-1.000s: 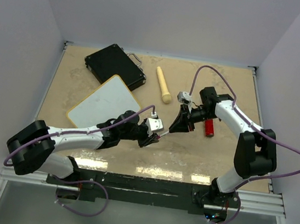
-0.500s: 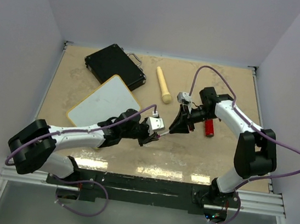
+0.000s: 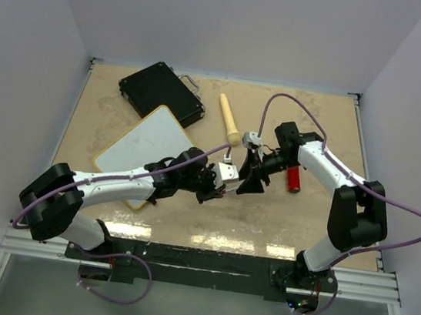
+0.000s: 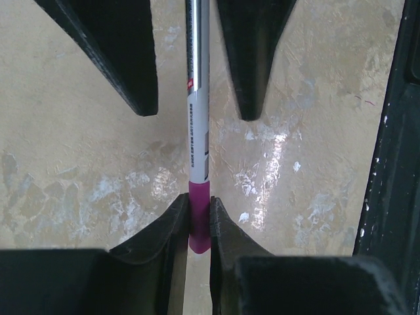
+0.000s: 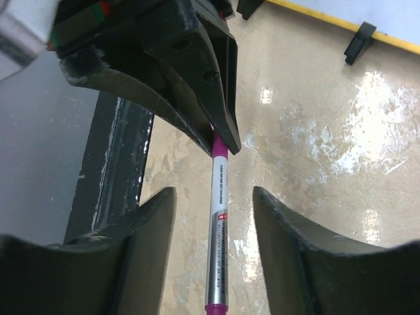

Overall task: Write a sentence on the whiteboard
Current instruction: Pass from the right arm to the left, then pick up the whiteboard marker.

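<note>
While the marker (image 4: 199, 98) is being clamped by its magenta end in the left gripper (image 4: 199, 211), its barrel is being flanked, untouched, by the parted fingers of the right gripper (image 5: 213, 197). The whiteboard (image 3: 146, 145) is being borne flat by the table (image 3: 304, 216), just beside the black case (image 3: 161, 90).

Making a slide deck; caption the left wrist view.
Left gripper pinches the magenta end of a slim silver marker while the right gripper stands open around its barrel.

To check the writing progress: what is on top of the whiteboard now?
The bare part of the whiteboard looks blank; no writing shows. The left arm crosses above its near corner and hides that part. The marker is off the board, in the left gripper.
</note>
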